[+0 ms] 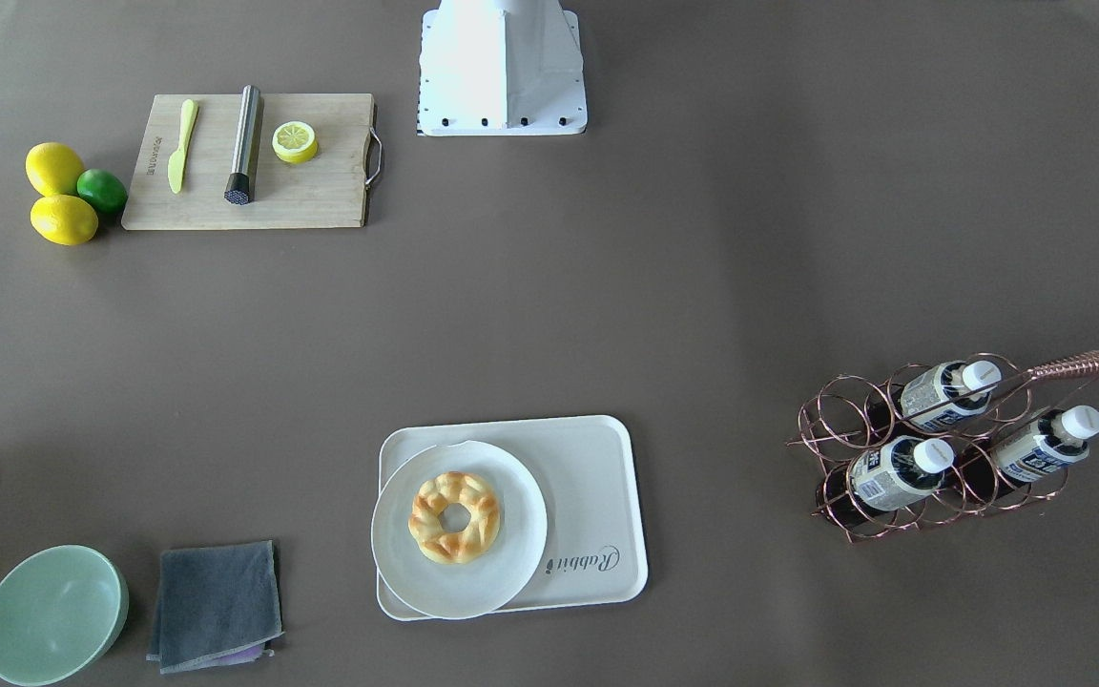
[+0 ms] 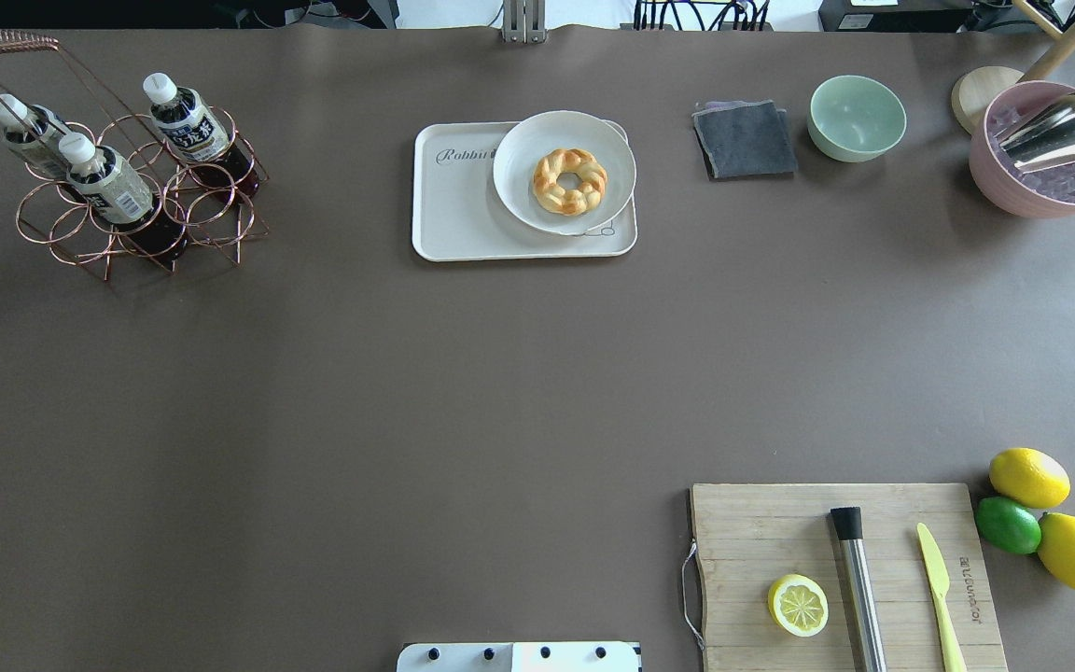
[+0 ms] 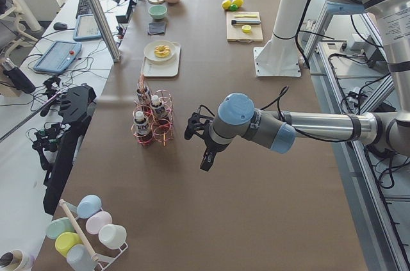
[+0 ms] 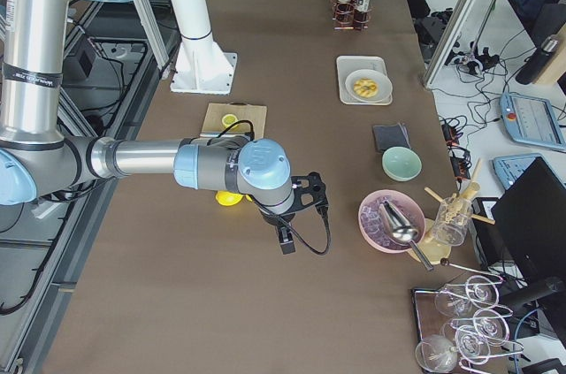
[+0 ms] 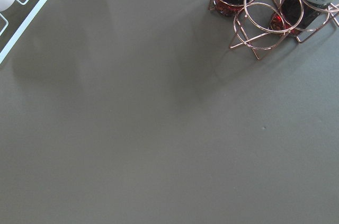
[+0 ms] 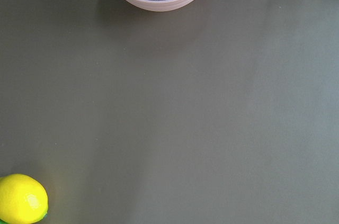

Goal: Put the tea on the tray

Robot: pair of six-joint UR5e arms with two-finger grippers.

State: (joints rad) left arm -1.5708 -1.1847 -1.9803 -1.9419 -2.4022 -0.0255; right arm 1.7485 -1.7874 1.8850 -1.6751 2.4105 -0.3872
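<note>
Three tea bottles with white caps lie in a copper wire rack at the far left of the table; they also show in the front view. The cream tray with "Rabbit" script sits at the far middle and carries a white plate with a braided doughnut. My left gripper hovers over the table next to the rack, near the robot's side. My right gripper hovers near the pink bowl. Both are open. The wrist views show no fingers.
A wooden cutting board holds a lemon half, a steel tool and a yellow knife. Two lemons and a lime lie beside it. A grey cloth, green bowl and pink ice bowl stand far right.
</note>
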